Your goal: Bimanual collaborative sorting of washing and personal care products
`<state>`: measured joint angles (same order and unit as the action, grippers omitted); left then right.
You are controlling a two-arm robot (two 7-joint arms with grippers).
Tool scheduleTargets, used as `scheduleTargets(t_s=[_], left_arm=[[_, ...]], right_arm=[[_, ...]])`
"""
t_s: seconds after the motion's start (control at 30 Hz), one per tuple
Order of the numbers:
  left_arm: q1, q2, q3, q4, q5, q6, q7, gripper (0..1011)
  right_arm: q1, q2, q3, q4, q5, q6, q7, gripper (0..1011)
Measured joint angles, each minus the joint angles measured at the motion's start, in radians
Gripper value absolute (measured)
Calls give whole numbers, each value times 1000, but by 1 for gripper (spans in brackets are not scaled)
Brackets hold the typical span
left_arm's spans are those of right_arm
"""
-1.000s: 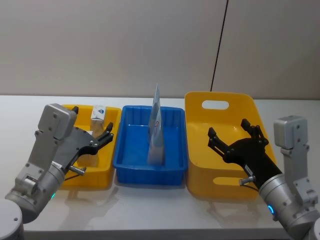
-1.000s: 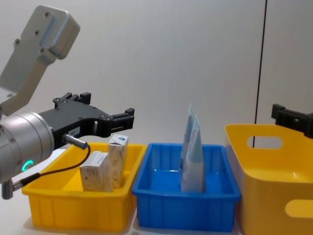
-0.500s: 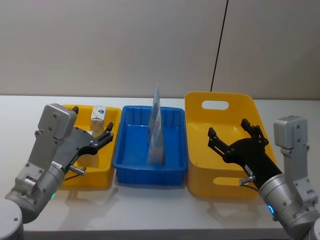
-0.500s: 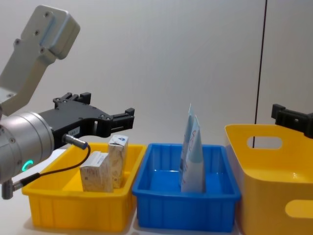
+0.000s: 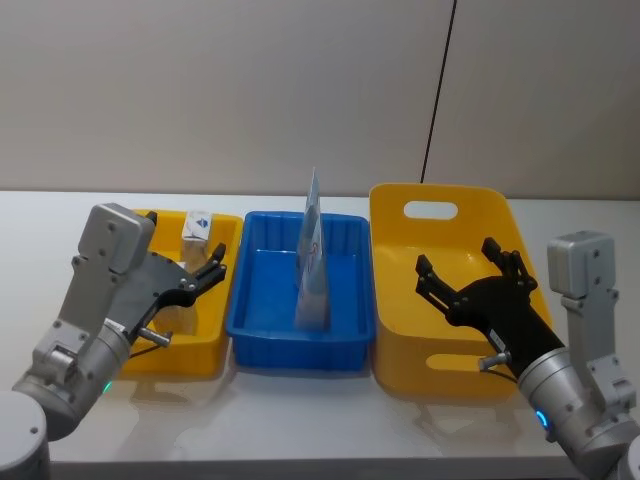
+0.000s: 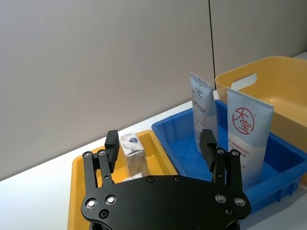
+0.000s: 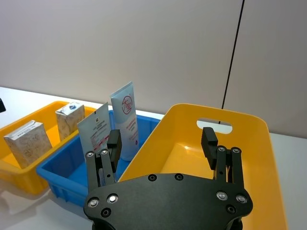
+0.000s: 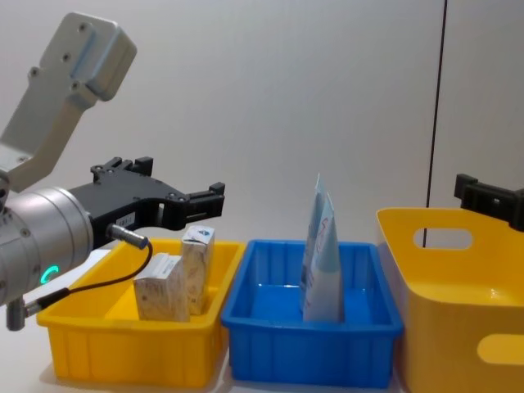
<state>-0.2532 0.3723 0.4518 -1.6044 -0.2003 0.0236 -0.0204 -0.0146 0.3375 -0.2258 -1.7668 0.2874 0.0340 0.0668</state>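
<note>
- Three bins sit in a row on the white desk [image 5: 300, 425]. Taking the blue bin [image 5: 298, 352] as the centre of the dial in the head view, a low yellow bin [image 5: 192, 358] lies at 9 o'clock. A taller yellow bin [image 5: 432, 372] with a handle slot lies at 3 o'clock.
- Two pale blue-white pouches [image 5: 313, 268] stand upright in the blue bin, pointed tops at 12 o'clock. In the head view they overlap edge-on. The left wrist view separates them, and one pouch [image 6: 247, 133] carries a red circular logo while the other [image 6: 203, 111] stands farther back.
- Two cream cartons rest in the low yellow bin. In the chest view the taller carton [image 8: 197, 264], with a blue mark on its gabled top, stands just beside the shorter carton [image 8: 160, 290].
- The left arm [image 5: 100, 290] reaches in from about 8 o'clock. The left jaws hang above the low yellow bin and over the cartons, spread wide and gripping nothing.
- The right arm [image 5: 580, 300] comes in from about 4 o'clock. The right jaws are held above the taller yellow bin, likewise spread apart with nothing between them.
</note>
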Motion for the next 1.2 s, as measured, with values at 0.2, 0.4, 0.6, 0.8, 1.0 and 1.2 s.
scheduleTargets(t_s=[0.2, 0.4, 0.6, 0.8, 1.0, 1.2], left_arm=[[-11, -7, -4, 12, -10, 32, -12, 1002], [-19, -17, -15, 15, -31, 92, -19, 1002], [-21, -32, -32, 15, -54, 151, -18, 1002], [-16, -52, -56, 15, -84, 193, -12, 1002], [-16, -71, -76, 22, -108, 228, -8, 1002], [-20, -83, -88, 32, -125, 262, -8, 1002]], right_arm=[[0, 0, 0, 0, 0, 0, 0, 1000], [0, 0, 0, 0, 0, 0, 0, 1000], [0, 0, 0, 0, 0, 0, 0, 1000], [0, 0, 0, 0, 0, 0, 0, 1000], [0, 0, 0, 0, 0, 0, 0, 1000], [0, 0, 0, 0, 0, 0, 0, 1000]])
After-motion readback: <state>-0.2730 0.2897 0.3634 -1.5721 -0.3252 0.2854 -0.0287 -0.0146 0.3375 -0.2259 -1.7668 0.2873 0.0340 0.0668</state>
